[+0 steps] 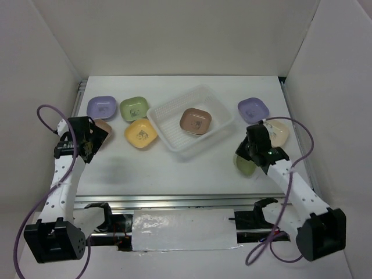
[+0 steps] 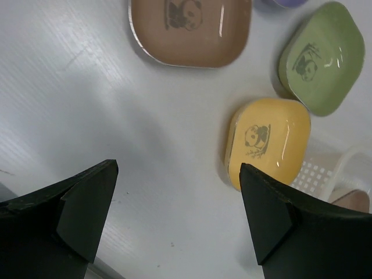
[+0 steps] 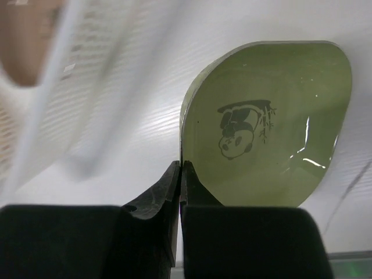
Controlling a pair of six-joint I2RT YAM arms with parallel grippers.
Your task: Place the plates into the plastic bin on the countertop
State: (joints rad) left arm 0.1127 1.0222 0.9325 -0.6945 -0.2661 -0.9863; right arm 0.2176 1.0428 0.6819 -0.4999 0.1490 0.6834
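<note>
My right gripper (image 1: 247, 156) is shut on the rim of a green plate (image 1: 244, 165), held tilted off the countertop (image 1: 174, 174); in the right wrist view the jaws (image 3: 182, 168) pinch its left edge, and its face (image 3: 273, 122) shows a panda mark. The plastic bin (image 1: 216, 104) holds one brown plate (image 1: 195, 121). My left gripper (image 1: 93, 141) is open and empty (image 2: 177, 215) above bare table, beside a brown plate (image 2: 192, 29) and a yellow plate (image 2: 267, 139). A green plate (image 1: 133, 108) and a purple plate (image 1: 101, 107) lie left of the bin.
A purple plate (image 1: 253, 108) and a cream plate (image 1: 279, 132) lie right of the bin, close to my right arm. White walls enclose the table on three sides. The metal rail (image 1: 174, 202) runs along the front edge.
</note>
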